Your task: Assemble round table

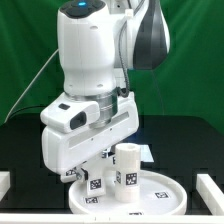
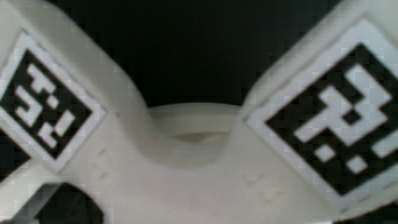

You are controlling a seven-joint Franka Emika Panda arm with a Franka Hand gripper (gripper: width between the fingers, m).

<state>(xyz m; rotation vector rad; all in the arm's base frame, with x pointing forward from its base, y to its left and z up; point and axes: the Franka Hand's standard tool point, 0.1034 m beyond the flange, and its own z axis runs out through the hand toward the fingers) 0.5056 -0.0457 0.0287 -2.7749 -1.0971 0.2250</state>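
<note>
The large rimmed round disc (image 1: 160,200) lies flat on the black table at the front. The thick cylindrical leg (image 1: 127,165) stands upright on it, with a tag facing the camera. My gripper (image 1: 97,166) hangs low over the disc's left part, just left of the leg. Tagged white arms of the cross-shaped foot piece (image 1: 92,184) show beneath it. The wrist view is filled by that foot piece (image 2: 187,150), very close, with two tagged arms spreading from its hub. A dark fingertip shows at the lower left there. The jaws stand wide, and I see nothing clamped between them.
White blocks sit at the table's left edge (image 1: 5,183) and right edge (image 1: 212,186). A flat white sheet (image 1: 146,152), apparently the marker board, shows behind the leg. A green curtain hangs at the back, and the arm's bulk hides the middle of the table.
</note>
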